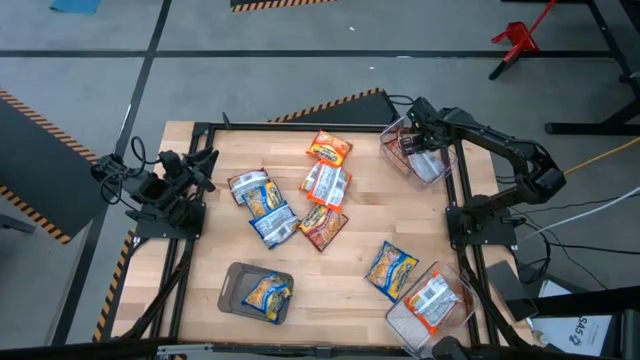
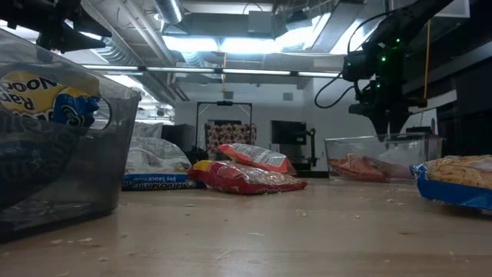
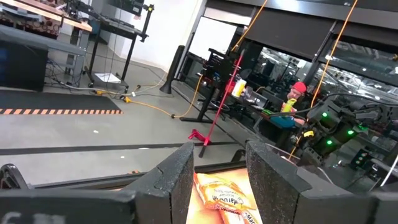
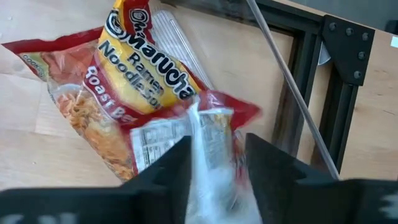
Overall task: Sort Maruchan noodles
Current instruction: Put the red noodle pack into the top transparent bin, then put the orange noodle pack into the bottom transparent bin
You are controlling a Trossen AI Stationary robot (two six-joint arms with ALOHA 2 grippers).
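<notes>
Two packets already lie in the clear bin [image 1: 418,153] at your counter's [image 1: 220,235] two o'clock, where your right gripper [image 4: 214,163], open, hangs over a silver-white packet [image 4: 208,134] atop a red packet [image 4: 93,118], so closing carelessly could snag both.

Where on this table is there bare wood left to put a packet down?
Bare wood lies between the grey tray and the blue-yellow packet, and along the left edge beside the left gripper. The central packet cluster is crowded, as is the far-right bin under the right gripper.
</notes>
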